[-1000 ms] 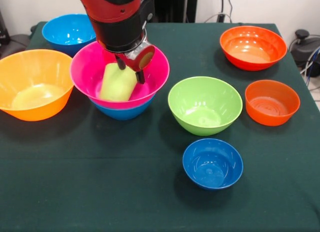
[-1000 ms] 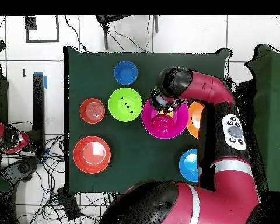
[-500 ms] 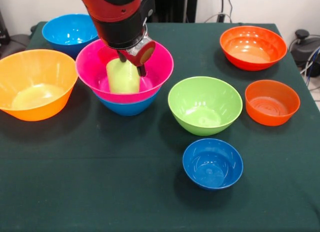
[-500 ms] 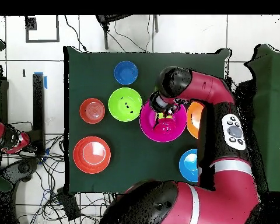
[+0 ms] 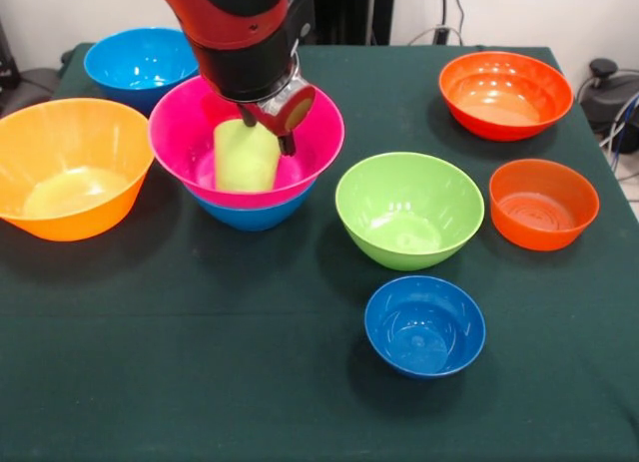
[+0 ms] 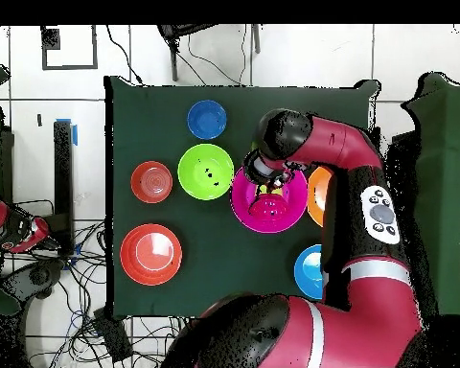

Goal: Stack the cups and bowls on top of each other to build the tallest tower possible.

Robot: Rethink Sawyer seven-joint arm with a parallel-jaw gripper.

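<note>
The bench [image 5: 300,402] is carrying a scatter of bowls, and the arm is reaching down over the big pink bowl [image 5: 319,148], which is nesting in a blue bowl [image 5: 255,215] towards the bench's left side in the front view. The orange bowl [image 5: 65,168] is sitting just beside them at the left edge. The lime cup [image 5: 245,158] is standing inside the pink bowl, leaning slightly. The pincer [image 5: 268,135] is sitting at the cup's top rim; it is open, not gripping. If it pulls away while the cup is leaning, I reckon the cup could topple on the curved floor, or a snagged finger could drag both bowls.
</note>
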